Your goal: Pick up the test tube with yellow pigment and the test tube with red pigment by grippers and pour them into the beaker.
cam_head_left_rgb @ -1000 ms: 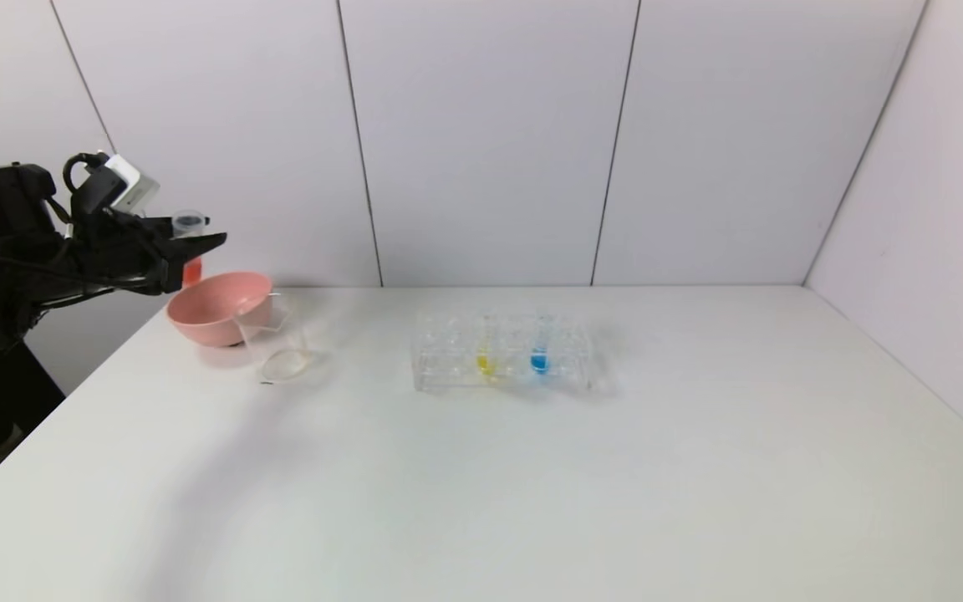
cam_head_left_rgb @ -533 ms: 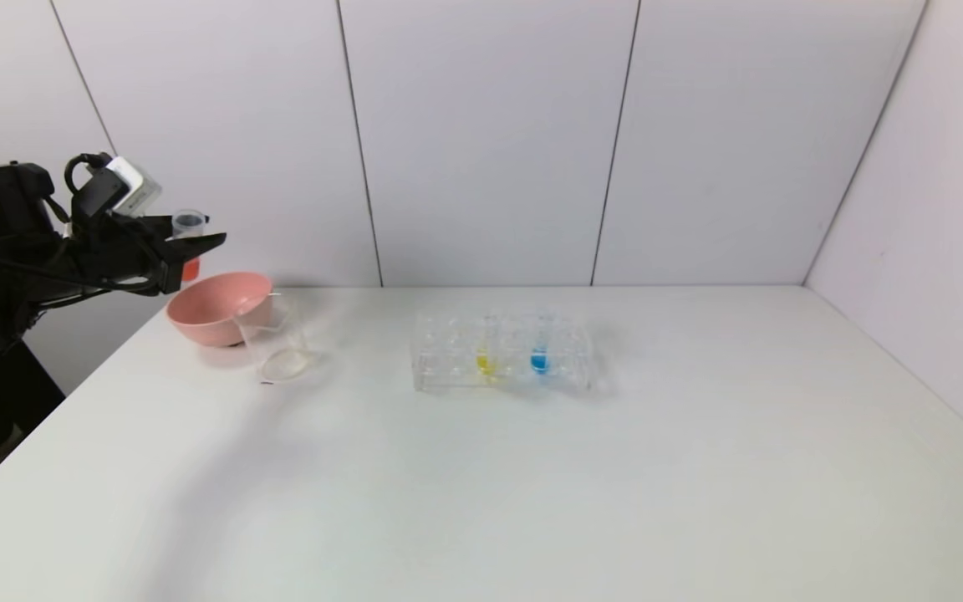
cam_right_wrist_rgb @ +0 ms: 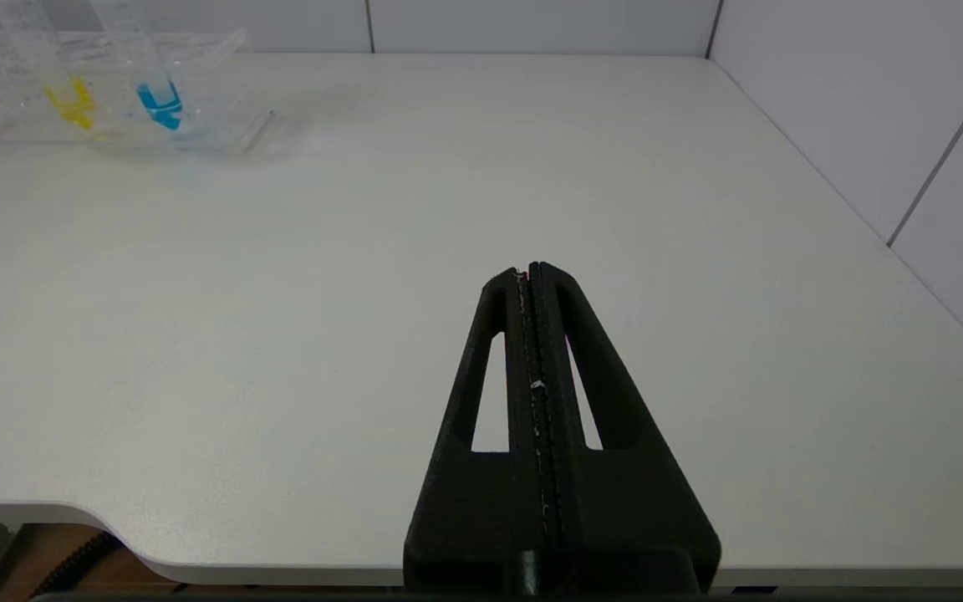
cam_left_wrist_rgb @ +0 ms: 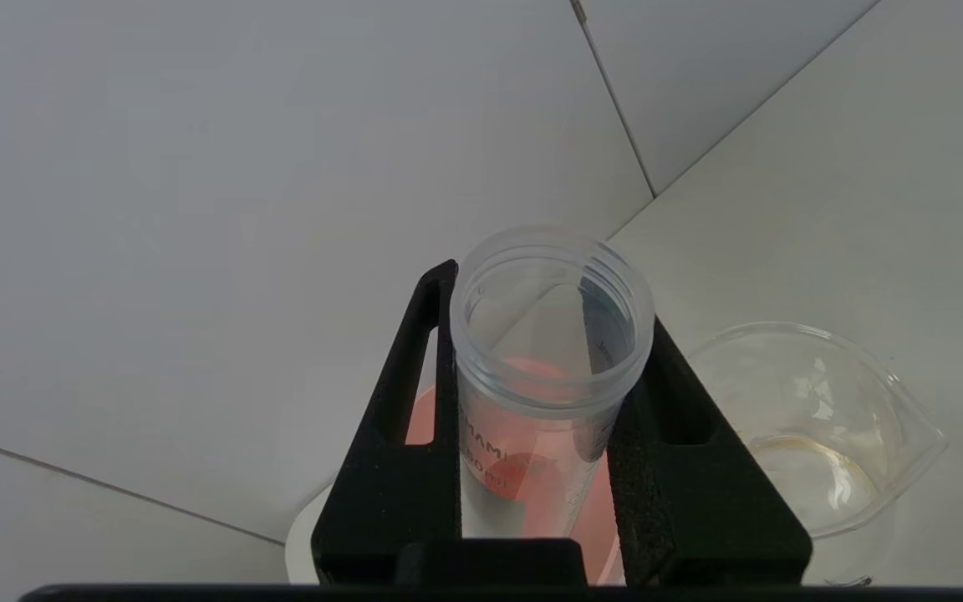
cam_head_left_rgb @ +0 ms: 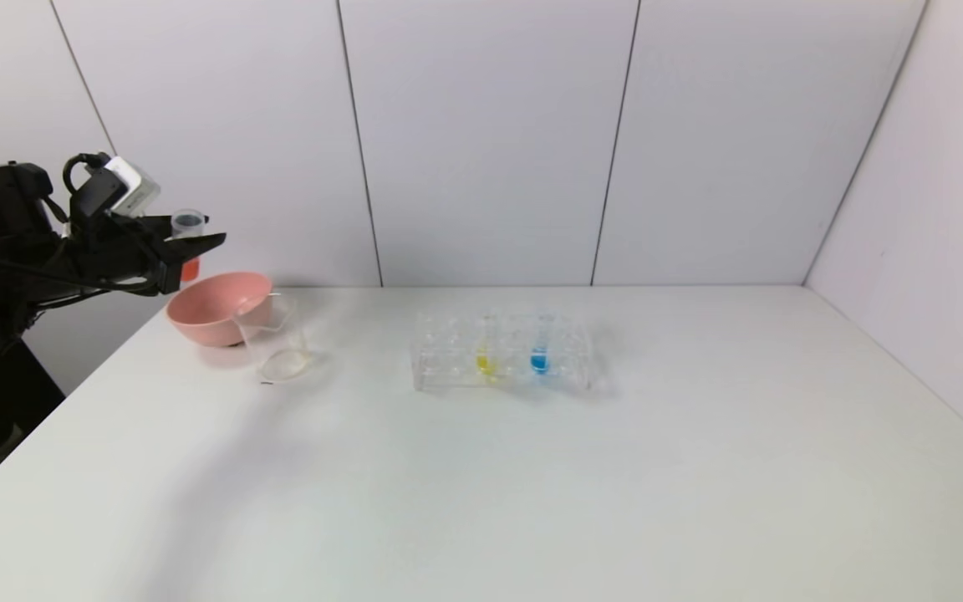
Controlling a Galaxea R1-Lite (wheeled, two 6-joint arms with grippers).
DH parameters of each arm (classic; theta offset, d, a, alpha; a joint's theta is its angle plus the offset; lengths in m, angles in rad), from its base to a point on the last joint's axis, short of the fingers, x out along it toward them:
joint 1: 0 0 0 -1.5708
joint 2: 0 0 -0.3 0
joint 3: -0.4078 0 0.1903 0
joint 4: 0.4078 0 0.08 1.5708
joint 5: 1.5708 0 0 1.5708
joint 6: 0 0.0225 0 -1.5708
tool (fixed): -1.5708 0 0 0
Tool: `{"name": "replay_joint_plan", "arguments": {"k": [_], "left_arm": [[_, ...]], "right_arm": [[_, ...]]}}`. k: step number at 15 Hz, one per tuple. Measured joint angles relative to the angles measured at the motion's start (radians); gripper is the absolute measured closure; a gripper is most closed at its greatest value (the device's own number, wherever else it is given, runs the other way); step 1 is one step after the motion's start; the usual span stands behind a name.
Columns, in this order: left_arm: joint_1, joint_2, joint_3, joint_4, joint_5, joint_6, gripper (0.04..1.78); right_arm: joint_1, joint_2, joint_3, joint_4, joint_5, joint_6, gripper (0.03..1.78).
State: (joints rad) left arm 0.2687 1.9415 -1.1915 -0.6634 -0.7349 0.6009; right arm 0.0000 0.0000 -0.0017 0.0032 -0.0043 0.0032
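At the far left, the left gripper [cam_head_left_rgb: 185, 244] hung above the far rim of the pink bowl [cam_head_left_rgb: 218, 308], its fingers [cam_left_wrist_rgb: 402, 435] clamped on the red tube [cam_left_wrist_rgb: 550, 368], which stood upright with its open mouth up and the red liquid showing just below the fingers. Just right of the bowl and nearer stood the beaker [cam_head_left_rgb: 274, 339], touching the bowl or nearly so; it looked to hold only a pale film. To pour well, the gripper would need to come right and nearer until the tube's mouth sat over the beaker, not the bowl (the two stand very close), and only then tip slowly, lip low inside the rim. Farther right, mid-table, the clear rack [cam_head_left_rgb: 501, 361] held the yellow tube [cam_head_left_rgb: 486, 355] and a blue one [cam_head_left_rgb: 539, 353]. The right gripper [cam_right_wrist_rgb: 530, 272] sat parked over the near right of the table, fingers pressed together, empty. The beaker's wall was hard to trace against the white table, and the tube's tip was partly hidden behind the fingers.
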Motion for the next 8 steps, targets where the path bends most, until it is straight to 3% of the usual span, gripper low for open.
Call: {"name": "replay_joint_plan", "arguments": {"k": [3, 8], "left_arm": [[-0.005, -0.004, -0.002, 0.0, -0.051, 0.057, 1.32], [-0.01, -0.002, 0.015, 0.009, -0.106, 0.274, 1.32]], "right_arm": [[0.0, 0.0, 0.0, 0.0, 0.0, 0.0, 1.7], [0.0, 0.0, 0.0, 0.0, 0.0, 0.0, 1.7]]}}
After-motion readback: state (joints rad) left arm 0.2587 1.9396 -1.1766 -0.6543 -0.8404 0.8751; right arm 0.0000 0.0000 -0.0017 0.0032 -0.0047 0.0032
